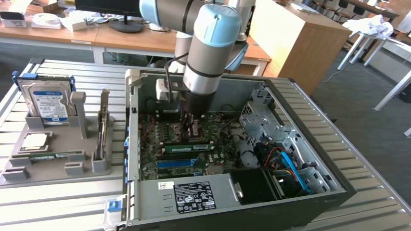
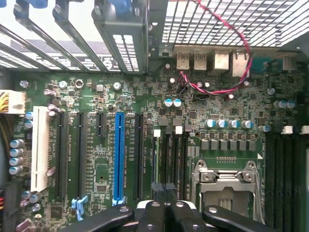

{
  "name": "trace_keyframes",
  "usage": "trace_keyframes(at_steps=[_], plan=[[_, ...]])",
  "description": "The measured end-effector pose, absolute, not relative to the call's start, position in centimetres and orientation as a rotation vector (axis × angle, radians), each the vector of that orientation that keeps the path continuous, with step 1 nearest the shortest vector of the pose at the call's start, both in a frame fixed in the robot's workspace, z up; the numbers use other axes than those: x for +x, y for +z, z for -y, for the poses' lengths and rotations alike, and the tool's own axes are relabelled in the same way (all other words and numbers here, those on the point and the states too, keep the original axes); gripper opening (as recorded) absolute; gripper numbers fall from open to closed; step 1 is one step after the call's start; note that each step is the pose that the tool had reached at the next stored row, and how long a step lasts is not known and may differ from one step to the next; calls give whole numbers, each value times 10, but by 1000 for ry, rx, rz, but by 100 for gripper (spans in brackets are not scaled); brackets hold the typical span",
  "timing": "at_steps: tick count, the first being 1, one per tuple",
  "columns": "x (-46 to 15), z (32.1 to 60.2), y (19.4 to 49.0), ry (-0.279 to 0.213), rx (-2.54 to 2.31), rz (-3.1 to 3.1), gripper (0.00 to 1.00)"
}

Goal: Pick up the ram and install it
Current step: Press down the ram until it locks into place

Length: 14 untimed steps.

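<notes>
ram [image 1: 187, 146]: long thin green stick, lying horizontal in a motherboard slot inside the open case, directly under the arm's tool. White label not discernible; seating depth can't be judged.

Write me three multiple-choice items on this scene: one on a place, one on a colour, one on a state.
1. Where is the gripper?
A. Inside the open computer case, over the motherboard
B. Over the grey tray
C. Above the wooden desk

2. What colour is the label on the hard drive?
A. Red
B. Yellow and black
C. Blue and white

3. How do the gripper's fingers stand?
A. Wide open
B. Shut
C. Clamped on the hard drive

Answers:
1. A: the arm reaches down into the case.
2. C: the label on the upright drive is blue and white.
3. B: the wrist view shows the fingers meeting.
</notes>
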State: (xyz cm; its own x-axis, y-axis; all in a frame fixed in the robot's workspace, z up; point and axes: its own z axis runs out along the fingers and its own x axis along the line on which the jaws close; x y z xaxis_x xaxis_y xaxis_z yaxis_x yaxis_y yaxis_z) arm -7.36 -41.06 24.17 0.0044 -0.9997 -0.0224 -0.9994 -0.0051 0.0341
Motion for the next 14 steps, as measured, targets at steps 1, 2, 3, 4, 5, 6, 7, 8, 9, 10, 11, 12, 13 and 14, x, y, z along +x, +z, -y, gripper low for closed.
trace_keyframes(at_steps=[1,2,3,4,5,6,7,8,9,10,11,12,13,14], plan=[[-74,411,244,-63,2220,2210,10],[-74,411,246,-62,2220,2210,10],[-74,411,248,-62,2220,2210,10],[-74,411,250,-62,2220,2210,10],[-74,411,252,-62,2220,2209,10],[-74,411,254,-61,2220,2209,10],[-74,411,256,-61,2220,2209,10],[-74,411,258,-61,2220,2209,10],[-74,411,260,-60,2219,2209,10],[-74,411,262,-60,2219,2209,10],[-74,411,264,-59,2219,2208,10],[-74,411,265,-58,2218,2208,10],[-74,411,267,-58,2218,2208,10],[-74,411,270,-57,2218,2208,10]])
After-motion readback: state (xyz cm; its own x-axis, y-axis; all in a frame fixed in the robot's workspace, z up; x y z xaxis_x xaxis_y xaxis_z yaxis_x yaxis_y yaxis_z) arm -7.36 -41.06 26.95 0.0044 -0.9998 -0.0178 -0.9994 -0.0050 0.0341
